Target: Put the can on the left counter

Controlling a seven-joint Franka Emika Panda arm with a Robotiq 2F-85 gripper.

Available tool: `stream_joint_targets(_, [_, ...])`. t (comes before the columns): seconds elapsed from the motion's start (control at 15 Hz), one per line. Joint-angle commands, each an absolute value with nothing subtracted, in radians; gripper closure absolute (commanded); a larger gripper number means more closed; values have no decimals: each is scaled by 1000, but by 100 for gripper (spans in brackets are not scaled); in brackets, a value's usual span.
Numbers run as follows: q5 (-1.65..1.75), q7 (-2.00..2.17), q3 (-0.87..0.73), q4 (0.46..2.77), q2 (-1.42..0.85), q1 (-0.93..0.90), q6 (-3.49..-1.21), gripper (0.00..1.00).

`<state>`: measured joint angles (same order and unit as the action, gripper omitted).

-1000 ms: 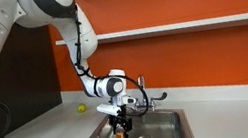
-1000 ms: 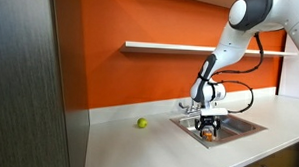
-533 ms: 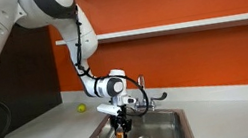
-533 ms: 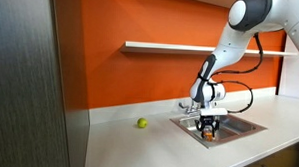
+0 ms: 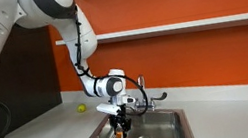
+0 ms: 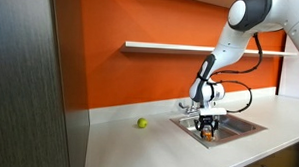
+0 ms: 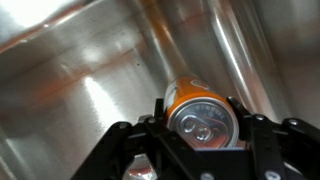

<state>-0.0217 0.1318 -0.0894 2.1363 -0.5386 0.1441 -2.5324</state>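
One can [image 7: 203, 118], orange with a silvery top, standing upright on the floor of the steel sink [image 5: 167, 129], close to a basin wall in the wrist view; not yet on the desk [image 5: 42, 136]. One claw [image 7: 198, 104], lowered into the basin, its two fingers set on opposite sides of the can just below the rim and apparently pinching it, though how firm the contact is cannot be fully confirmed. Step in hand, by judgement: lifting the can out. Handling notes: raise straight up until the can's base is above the sink rim before any sideways travel, since the wall and the faucet [image 5: 143, 84] stand near; keep the can vertical; carry toward the open stretch of desk, away from the small yellow-green ball [image 5: 82, 108]; lower until the base rests flat, then release.
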Motion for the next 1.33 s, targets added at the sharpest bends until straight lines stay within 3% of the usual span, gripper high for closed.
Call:
stream_joint_targets(0.0, [-29,115,-99,2136,-503,128,-2507,62])
stream_joint_targets(1.27, [22,145,-138,2198,-277,82,-2415,62])
